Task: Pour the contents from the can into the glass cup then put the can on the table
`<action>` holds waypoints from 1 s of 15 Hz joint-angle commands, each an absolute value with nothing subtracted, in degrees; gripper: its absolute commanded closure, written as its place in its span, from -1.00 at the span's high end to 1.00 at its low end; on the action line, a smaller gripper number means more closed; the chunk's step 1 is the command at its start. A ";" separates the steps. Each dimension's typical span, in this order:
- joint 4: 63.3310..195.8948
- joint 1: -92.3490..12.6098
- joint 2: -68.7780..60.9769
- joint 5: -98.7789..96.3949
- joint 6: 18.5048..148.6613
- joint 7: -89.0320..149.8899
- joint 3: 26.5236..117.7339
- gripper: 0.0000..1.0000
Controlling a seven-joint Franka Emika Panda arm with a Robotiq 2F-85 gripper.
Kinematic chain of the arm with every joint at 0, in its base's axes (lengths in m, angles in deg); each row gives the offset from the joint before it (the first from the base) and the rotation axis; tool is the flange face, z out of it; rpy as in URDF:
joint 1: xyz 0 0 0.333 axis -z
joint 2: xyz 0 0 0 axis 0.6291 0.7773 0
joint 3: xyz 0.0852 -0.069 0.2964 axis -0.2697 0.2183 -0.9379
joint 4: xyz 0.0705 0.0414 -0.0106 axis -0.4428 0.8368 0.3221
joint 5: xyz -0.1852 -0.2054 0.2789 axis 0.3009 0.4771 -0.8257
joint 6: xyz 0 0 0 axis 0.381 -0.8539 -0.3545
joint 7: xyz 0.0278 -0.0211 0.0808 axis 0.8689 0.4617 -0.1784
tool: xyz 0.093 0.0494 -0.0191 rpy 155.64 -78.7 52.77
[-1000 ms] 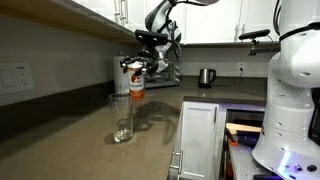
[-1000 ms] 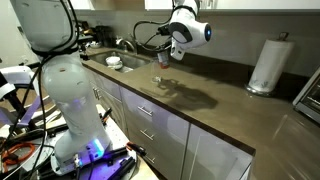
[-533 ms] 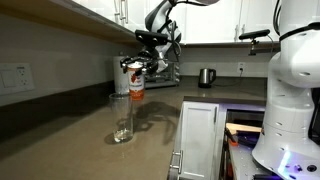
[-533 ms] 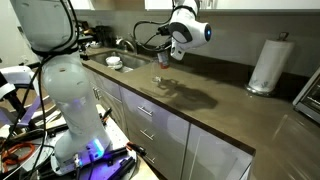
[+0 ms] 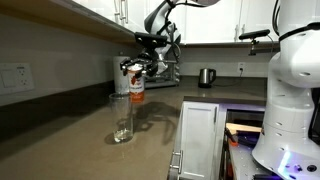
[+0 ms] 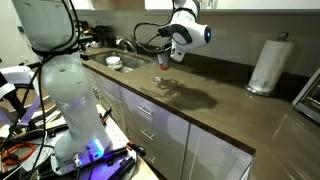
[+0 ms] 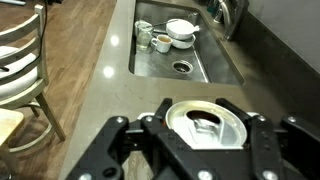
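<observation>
Table: long grey counter under glass cup. Gripper beside glass cup, fingers clamped either side of can. Glass cup clear, upright. We see can upright, in air beside glass cup, clear of table.

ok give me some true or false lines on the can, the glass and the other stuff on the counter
1. The gripper is shut on the can. True.
2. The can is tipped over the glass cup, pouring. False: it is held upright, its top facing the wrist camera.
3. The glass cup stands upright on the table. True.
4. The kettle lies in the sink. False: it stands on the table by the back wall; the sink holds small dishes.
5. The paper towel roll lies on its side. False: it stands upright.
</observation>
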State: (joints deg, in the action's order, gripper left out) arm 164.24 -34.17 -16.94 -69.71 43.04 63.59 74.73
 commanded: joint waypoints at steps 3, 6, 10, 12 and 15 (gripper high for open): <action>164.62 -34.93 -18.23 -68.81 47.49 67.09 73.51 -0.50; 164.72 -35.36 -18.45 -68.16 50.03 69.21 72.76 -0.50; 165.41 -36.14 -19.25 -67.73 52.21 71.42 72.17 -0.50; 165.80 -36.42 -19.84 -67.37 52.97 72.81 71.79 -0.50; 166.91 -36.97 -21.30 -66.37 54.06 75.01 71.26 -0.50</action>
State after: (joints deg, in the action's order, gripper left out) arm 164.54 -36.23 -17.50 -68.14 51.84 71.01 71.82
